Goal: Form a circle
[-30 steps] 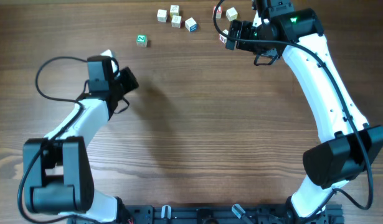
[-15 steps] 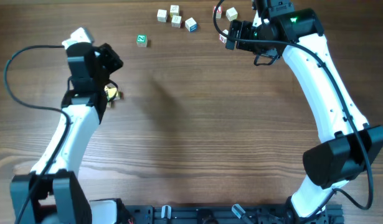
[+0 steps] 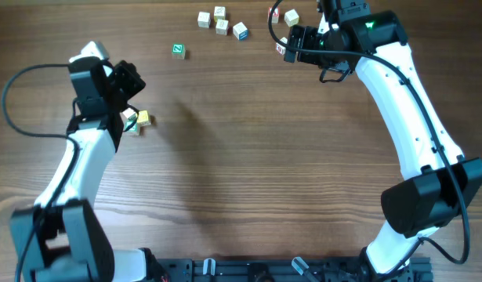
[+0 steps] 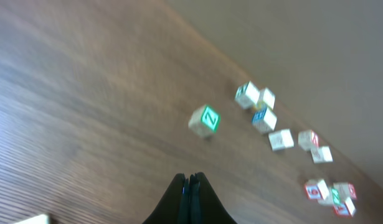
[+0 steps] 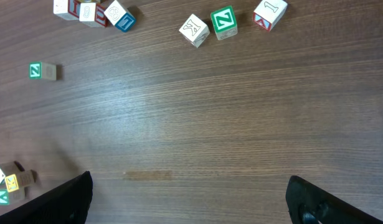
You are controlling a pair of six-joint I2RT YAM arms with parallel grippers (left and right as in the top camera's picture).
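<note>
Wood-grain tabletop (image 3: 241, 157), cubes scattered. The circle (image 3: 135, 120) is barely begun: three small pale cubes bunched on the left side, just beside the left arm (image 3: 88, 157). It's a clump, not an arc. The rest sit along the far edge: a lone green cube (image 3: 178, 50) nearest, then a bunch of four pale cubes (image 3: 221, 26), then a few more cubes (image 3: 291, 17) right by the right arm.

Left claw (image 4: 191, 179): fingers pressed together, nothing between them, pointed toward the far cubes. The green cube is roughly dead ahead in the wrist view. Right claw (image 5: 188, 180): spread wide, empty, hovering over bare wood.

My read: the step in hand is fetching the next cube for the ring, likely the green one with the left.

To do it well:
- Open the left claw before descending; shut tips would just knock the cube away.
- Square the fingers to two flat faces, not the corners. The cube looks slightly turned.
- Grip low so it doesn't pivot.
- Set it down apart from the clump, on the intended arc, leaving room for the ring to close.
- The three bunched cubes probably need respacing, since touching ones won't read as a curve.
- Approach from the open side so the arm doesn't sweep the clump.
</note>
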